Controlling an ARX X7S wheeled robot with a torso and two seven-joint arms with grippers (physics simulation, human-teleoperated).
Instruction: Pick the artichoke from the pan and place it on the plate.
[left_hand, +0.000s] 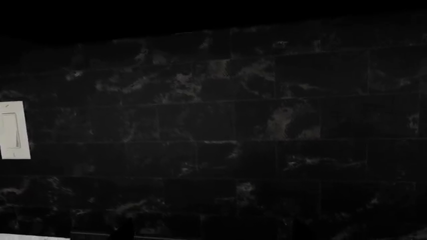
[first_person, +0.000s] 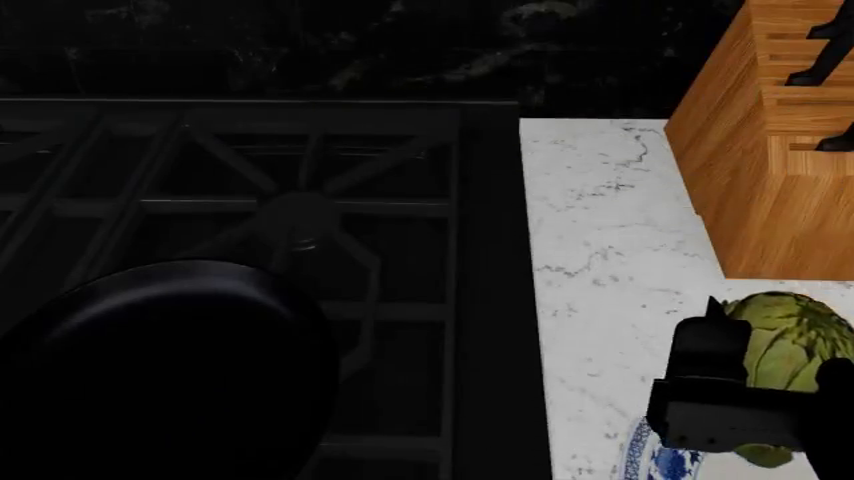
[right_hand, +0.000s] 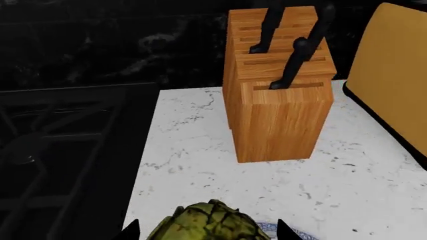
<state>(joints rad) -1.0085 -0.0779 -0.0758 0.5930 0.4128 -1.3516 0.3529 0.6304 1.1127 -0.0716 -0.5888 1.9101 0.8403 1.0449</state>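
The right end effector is clamped on the artichoke, and it holds the artichoke in the air above the white marble counter, near the front edge of the counter. Under the artichoke a small part of the plate with its blue pattern lies on the counter. The pan sits on the dark stove grate, beside the left edge of the counter, well apart from the artichoke. A wooden knife block stands at the back of the counter, behind the artichoke. The left end effector is not seen in any view; the left wrist view shows only a dark tiled wall with a white switch
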